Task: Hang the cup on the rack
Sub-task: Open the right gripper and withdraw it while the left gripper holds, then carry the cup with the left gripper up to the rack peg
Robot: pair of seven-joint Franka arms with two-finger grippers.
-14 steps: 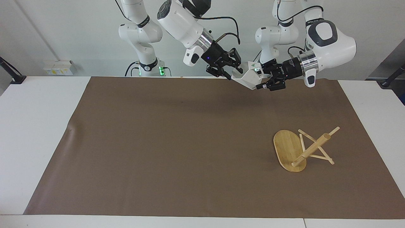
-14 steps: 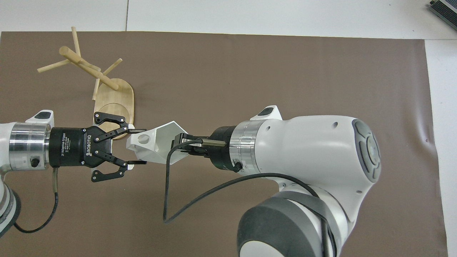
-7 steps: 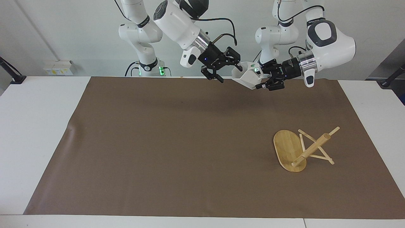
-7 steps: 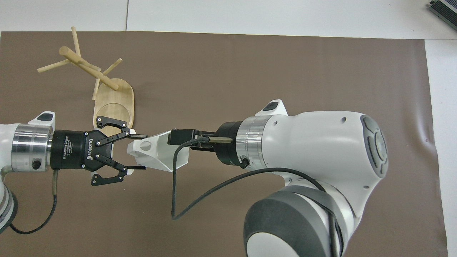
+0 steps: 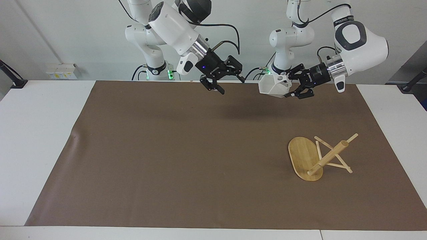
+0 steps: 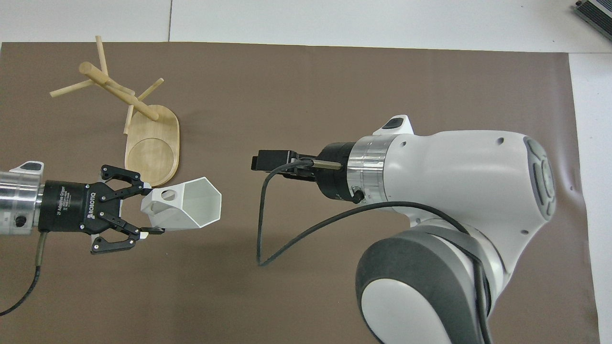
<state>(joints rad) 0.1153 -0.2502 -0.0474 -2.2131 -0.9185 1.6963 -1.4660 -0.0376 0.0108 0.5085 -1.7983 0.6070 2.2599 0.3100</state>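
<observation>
White cup (image 5: 273, 86) pinched aloft by the left tool (image 5: 291, 87), handle end.
Right tool (image 5: 223, 77) hangs spread, empty; the bamboo rack (image 5: 318, 156) sits toward five o'clock over the brown counter. Its thin slanted pegs could miss the handle hole, dropping the cup.

High facing camera across the surface (image 5: 200, 150) looking at both robots, overhead camera steeply down from their end, both sharing the brown mat (image 6: 334, 95)
</observation>
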